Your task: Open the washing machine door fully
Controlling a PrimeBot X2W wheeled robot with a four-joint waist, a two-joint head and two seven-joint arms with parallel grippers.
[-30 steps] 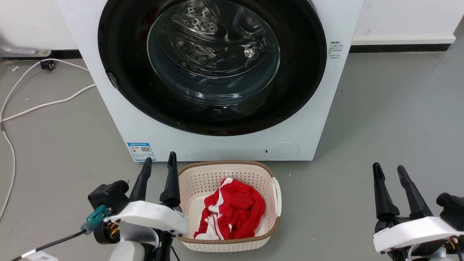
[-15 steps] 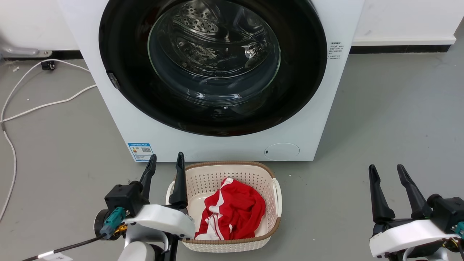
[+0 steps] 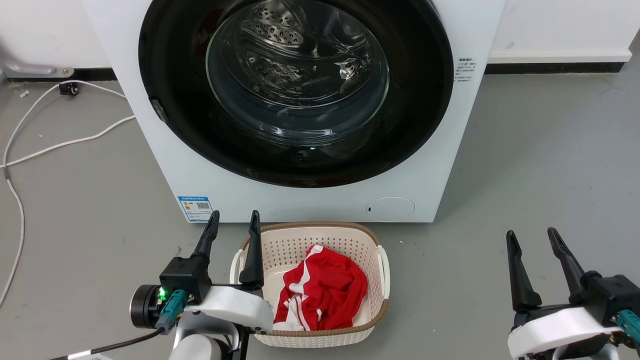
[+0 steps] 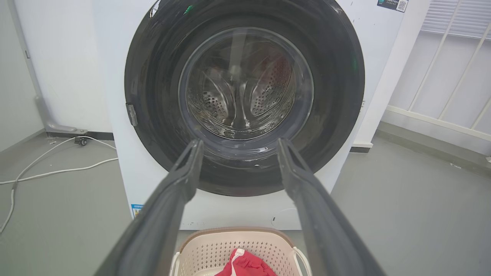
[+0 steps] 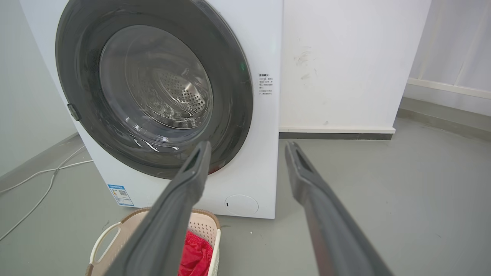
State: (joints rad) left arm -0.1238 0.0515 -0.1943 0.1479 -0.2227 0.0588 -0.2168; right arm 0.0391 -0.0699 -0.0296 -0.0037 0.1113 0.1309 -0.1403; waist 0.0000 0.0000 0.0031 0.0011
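Firstly, washing machine [image 3: 310, 200]: white front-loader across the upper centre of the head view, standing on the floor.

Floor [image 3: 540, 165]: plain grey, running along both sides and the bottom of the frame.

Washing machine door [image 3: 297, 85]: round, glossy black, with a bulging clear window at its centre. It takes up most of the machine's front and lies flat against it, shut. A small latch sits on its left edge.

Basket [image 3: 310, 226]: cream, perforated, brown rim. It is at lower centre, on the floor just in front of the machine.

Garment [image 3: 325, 290]: red with white stripes, crumpled inside the basket.

Left pincer [image 3: 235, 215]: lower left of the frame. Its two dark fingers are spread apart and hold nothing, one rising over the basket's left rim, with the tips short of the machine front.

Right pincer [image 3: 531, 233]: lower right of the frame. Its fingers are likewise parted and empty, above bare floor, well apart from the basket and machine.

Cable [image 3: 65, 145]: white, looping across the floor at the left edge.

Cap [image 3: 390, 209]: round, white, at the machine's lower right corner.

Sticker [image 3: 195, 208]: blue and white, at the machine's lower left corner.
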